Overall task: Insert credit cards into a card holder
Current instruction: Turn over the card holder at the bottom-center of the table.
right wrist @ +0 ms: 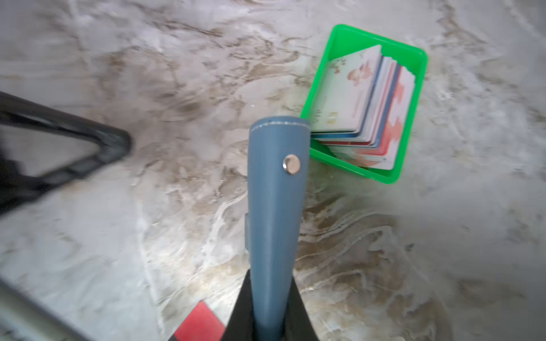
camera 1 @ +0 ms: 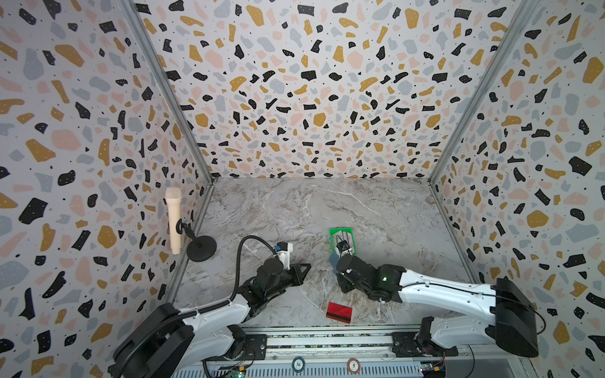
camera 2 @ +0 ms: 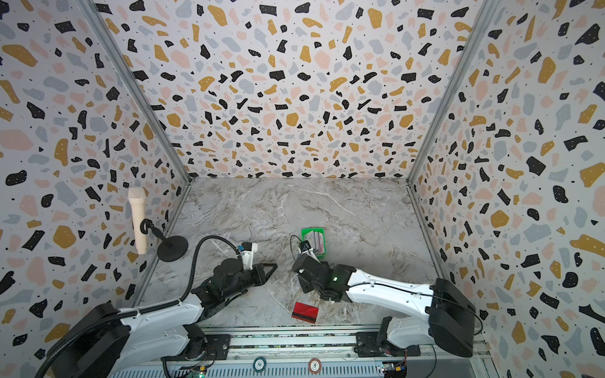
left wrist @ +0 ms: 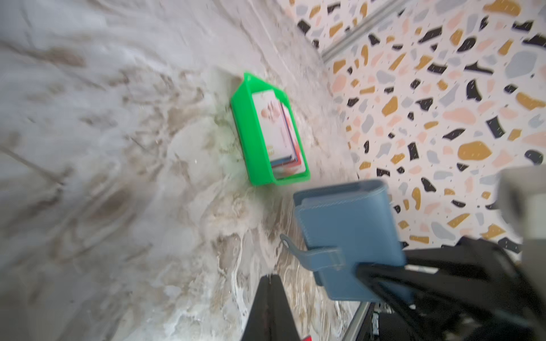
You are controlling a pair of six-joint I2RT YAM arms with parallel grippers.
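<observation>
Right gripper point(right wrist: 270, 298) clamps the card holder point(right wrist: 274, 192) endwise near the green tray point(right wrist: 381, 177); seemingly a shallow hold, it could pivot loose; left gripper point(left wrist: 269, 307) sits clenched.

Dusty-blue leather-like card holder point(right wrist: 274, 206), folded shut, snap tab unfastened and sticking out sideways, silver stud showing on one face. Sits pinched at one end in the right gripper point(right wrist: 271, 304), turned edge-on, just in front of the green tray point(right wrist: 413, 59) near the middle of the desk point(camera 1: 294, 212); contact with the desk not clear. Stack of credit cards point(right wrist: 363, 100) in that tray, leaning fanned against one long wall: white card with pinkish print foremost, blue, red and pink edges behind. One red card point(camera 1: 339, 312) with dark stripe lies flat and alone close to the desk's front edge, well apart from the tray.
</observation>
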